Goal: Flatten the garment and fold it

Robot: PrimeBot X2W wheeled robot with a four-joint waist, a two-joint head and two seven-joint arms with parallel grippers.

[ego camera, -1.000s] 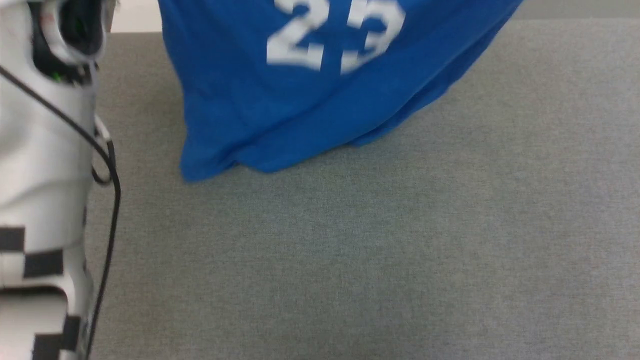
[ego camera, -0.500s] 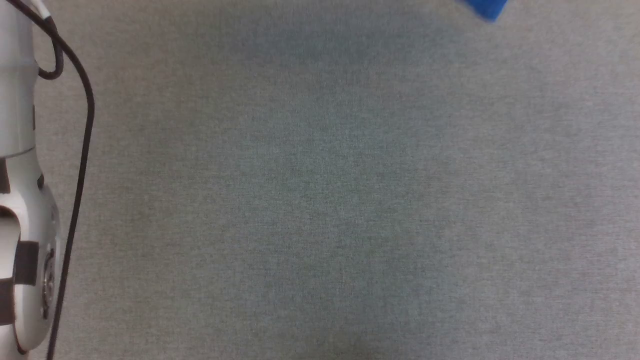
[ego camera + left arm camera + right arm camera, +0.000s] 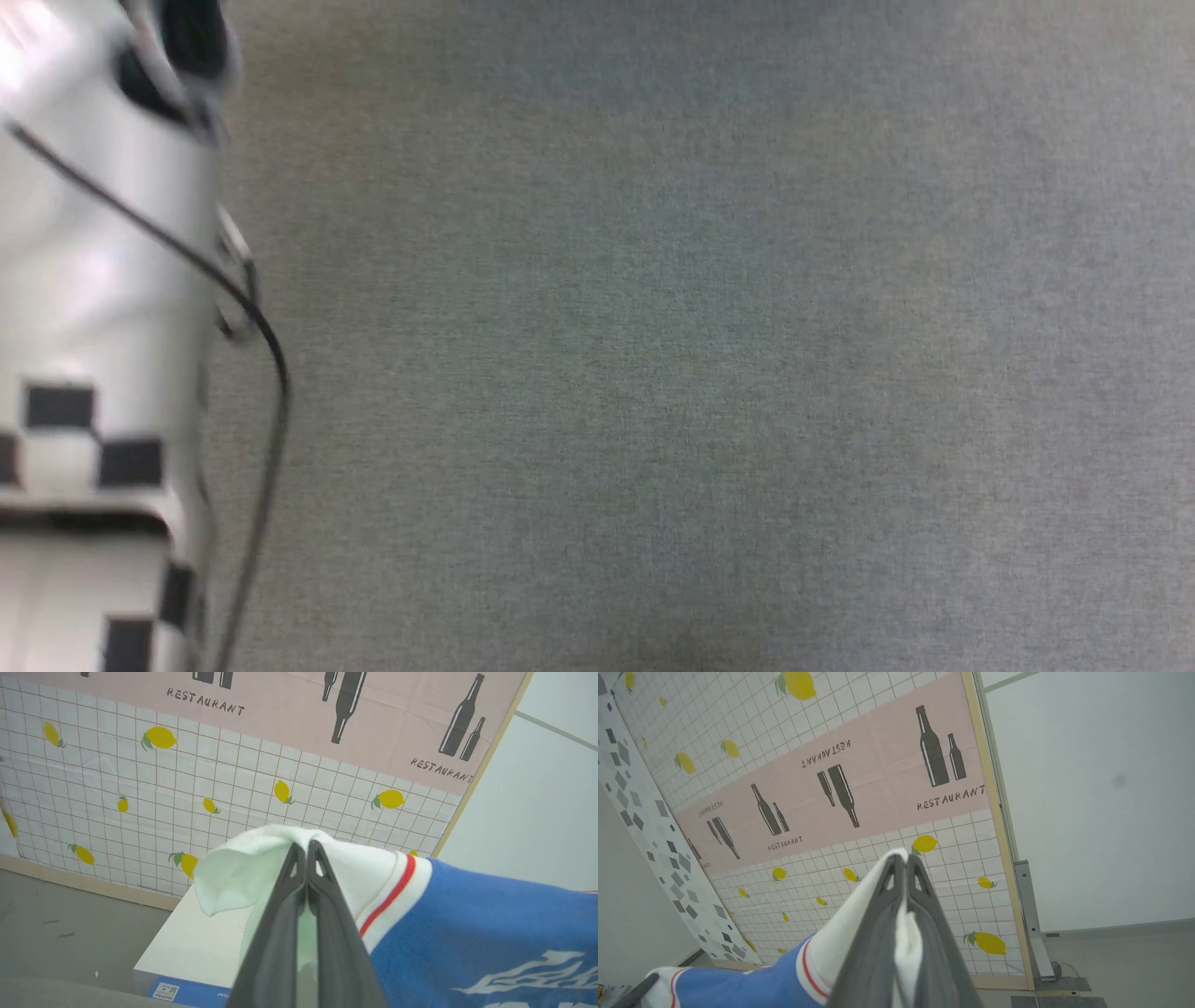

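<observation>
The left gripper (image 3: 307, 845) has its jaws pressed together on a bunch of white sleeve (image 3: 233, 877), with only a thin layer of cloth between them. From that pinch the garment (image 3: 467, 914) runs off to the right in the left wrist view: first the red-and-white trim (image 3: 395, 891), then the blue body with part of its white lettering (image 3: 528, 975). The cloth is held up in front of the lemon panel (image 3: 140, 788), a gridded sheet printed with lemons under a pink band of bottles and the word RESTAURANT. Below the sleeve, at the foot of that panel, stands a white box (image 3: 187, 947) with a blue edge, on a grey floor (image 3: 56, 924).

The right gripper (image 3: 906, 858) is likewise closed tight, its jaws clamping the other sleeve (image 3: 845, 933), also raised before the lemon panel. From there the blue cloth with its red stripe drops to the lower left of the right wrist view. A white wall (image 3: 1087, 788) adjoins the panel on the right.

In the head view a grey cloth-covered worktop (image 3: 700, 373) lies below, with the pale left forearm (image 3: 93, 280), blurred, over its left side and a black cable (image 3: 271, 392) running down beside the arm.
</observation>
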